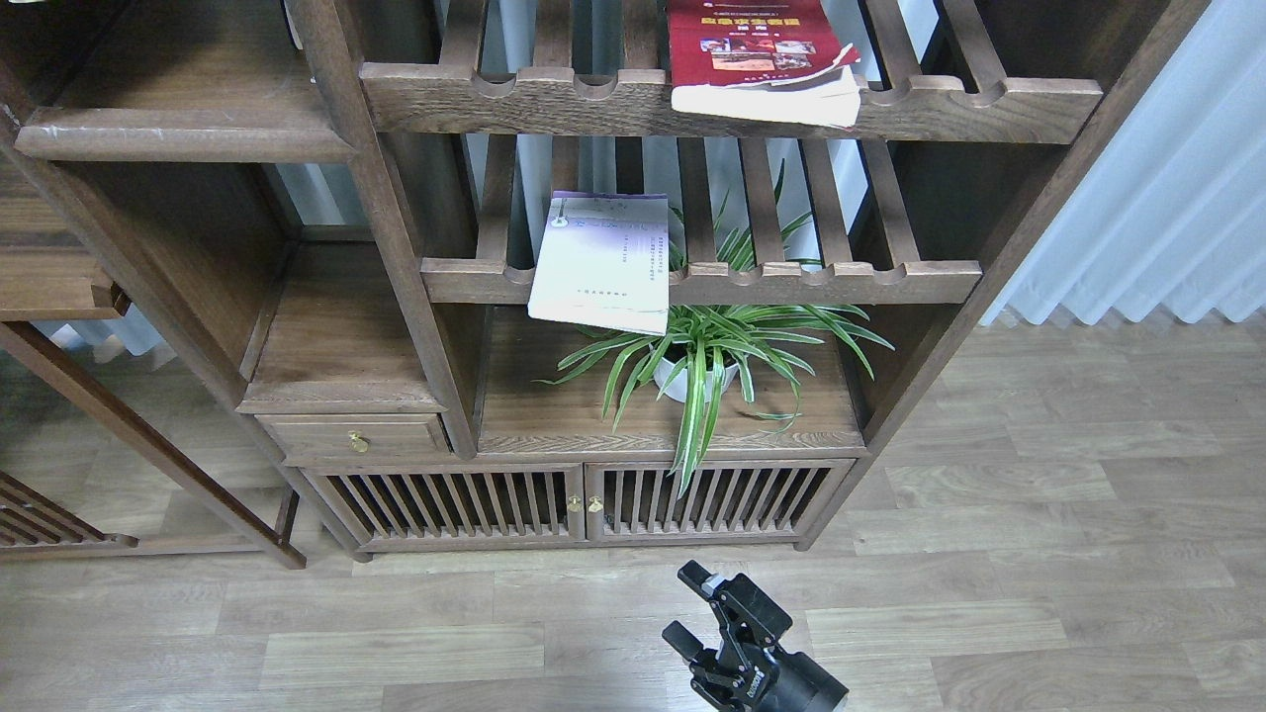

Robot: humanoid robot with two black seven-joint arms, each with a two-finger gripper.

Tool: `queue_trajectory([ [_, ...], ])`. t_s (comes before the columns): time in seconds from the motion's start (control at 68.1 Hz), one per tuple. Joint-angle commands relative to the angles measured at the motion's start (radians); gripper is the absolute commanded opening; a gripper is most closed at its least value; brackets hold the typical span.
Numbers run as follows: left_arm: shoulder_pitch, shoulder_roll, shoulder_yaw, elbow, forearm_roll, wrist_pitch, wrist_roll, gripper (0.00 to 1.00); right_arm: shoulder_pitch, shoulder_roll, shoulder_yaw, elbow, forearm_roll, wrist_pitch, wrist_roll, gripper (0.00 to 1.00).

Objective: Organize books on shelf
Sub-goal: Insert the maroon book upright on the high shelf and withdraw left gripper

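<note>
The red book (749, 47) with small photos lies on the upper slatted rack, its page edge hanging over the front rail. The thin lavender-white book (601, 261) lies on the middle slatted rack and overhangs its front rail. The maroon book is out of view. The solid dark-brown shelf (188, 140) with its white-scuffed front edge is at the upper left, and its visible part is bare. My right gripper (689, 605) is open and empty, low over the floor in front of the cabinet. My left gripper is out of view.
A potted spider plant (704, 351) stands under the middle rack, its leaves spreading forward. Below are a small drawer (356, 435) and two slatted cabinet doors (579, 499). A white curtain (1157, 198) hangs at the right. A slanted wooden leg (148, 440) crosses the lower left.
</note>
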Motion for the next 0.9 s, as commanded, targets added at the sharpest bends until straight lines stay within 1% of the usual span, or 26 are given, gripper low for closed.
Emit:
queue_trajectory([
  [0.0, -0.021, -0.014, 0.021, 0.062, -0.003, 0.0, -0.004, 0.05, -0.007, 0.002, 0.007, 0.0, 0.001, 0.0, 0.0, 1.0],
  [0.088, -0.023, -0.028, 0.026, 0.076, -0.014, 0.0, -0.004, 0.05, -0.012, 0.002, 0.007, 0.0, 0.001, 0.0, 0.0, 1.0],
  [0.147, -0.023, -0.03, 0.027, 0.078, -0.019, 0.0, -0.013, 0.05, -0.013, 0.003, 0.007, 0.0, 0.001, 0.0, 0.0, 1.0],
  [0.264, -0.021, -0.033, 0.047, 0.078, -0.037, 0.0, -0.072, 0.05, -0.013, 0.002, 0.007, 0.0, 0.002, 0.0, 0.0, 1.0],
  [0.279, -0.02, -0.028, 0.087, 0.078, -0.058, 0.0, -0.092, 0.05, -0.013, 0.002, 0.008, 0.005, 0.002, 0.0, 0.0, 1.0],
  [0.308, -0.02, -0.024, 0.112, 0.078, -0.071, 0.0, -0.103, 0.05, -0.013, 0.002, 0.008, 0.011, 0.002, 0.0, 0.0, 1.0],
  [0.411, -0.021, -0.011, 0.214, 0.073, -0.137, 0.0, -0.111, 0.04, -0.013, 0.0, 0.008, 0.02, 0.005, 0.0, -0.002, 1.0],
  [0.499, -0.021, 0.004, 0.306, 0.068, -0.204, 0.0, -0.108, 0.04, -0.012, 0.0, 0.008, 0.02, 0.007, 0.0, -0.002, 1.0],
  [0.588, -0.026, 0.026, 0.369, 0.067, -0.259, 0.0, -0.105, 0.04, -0.01, -0.004, 0.008, 0.025, 0.007, 0.0, -0.002, 1.0],
  [0.661, -0.044, 0.045, 0.414, 0.068, -0.31, 0.0, -0.086, 0.05, -0.009, -0.02, 0.008, 0.026, 0.007, 0.0, -0.003, 1.0],
  [0.823, -0.046, 0.052, 0.432, 0.067, -0.353, 0.0, -0.045, 0.06, -0.001, -0.056, 0.01, 0.028, 0.009, 0.0, -0.003, 1.0],
  [0.881, -0.049, 0.052, 0.443, 0.065, -0.37, 0.0, -0.042, 0.06, -0.001, -0.066, 0.01, 0.031, 0.009, 0.0, -0.003, 1.0],
])
